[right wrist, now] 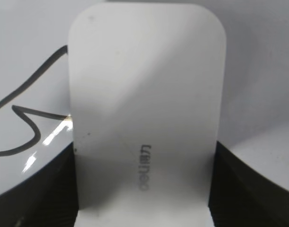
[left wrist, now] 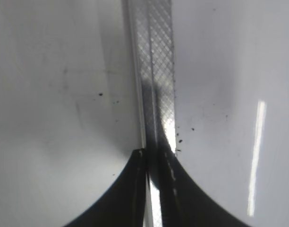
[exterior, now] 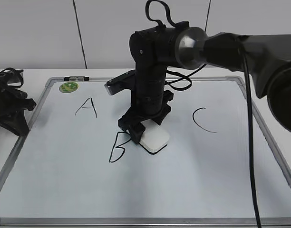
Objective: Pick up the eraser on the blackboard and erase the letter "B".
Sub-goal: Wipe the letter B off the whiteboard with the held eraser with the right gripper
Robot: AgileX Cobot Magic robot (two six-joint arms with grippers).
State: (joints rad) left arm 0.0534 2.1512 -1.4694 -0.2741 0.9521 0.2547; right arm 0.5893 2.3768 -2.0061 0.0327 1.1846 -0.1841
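The blackboard [exterior: 150, 190] is a white dry-erase board with a silver frame, flat on the table. It bears the letters "A" [exterior: 86, 108], "B" [exterior: 118, 148] and "C" [exterior: 203, 119]. My right gripper [exterior: 144, 130] reaches down to the board's middle, shut on the white eraser [exterior: 154, 140], which rests just right of the "B". In the right wrist view the eraser [right wrist: 144, 104] fills the frame between the black fingers [right wrist: 143, 189], with strokes of the "B" [right wrist: 26, 118] on its left. My left gripper [left wrist: 154, 156] is shut and empty over the board's frame strip [left wrist: 156, 71].
A round green magnet [exterior: 69, 87] and a black marker [exterior: 76, 78] lie at the board's top left. The left arm [exterior: 7, 102] rests at the board's left edge. Cables [exterior: 250, 118] hang off the right arm.
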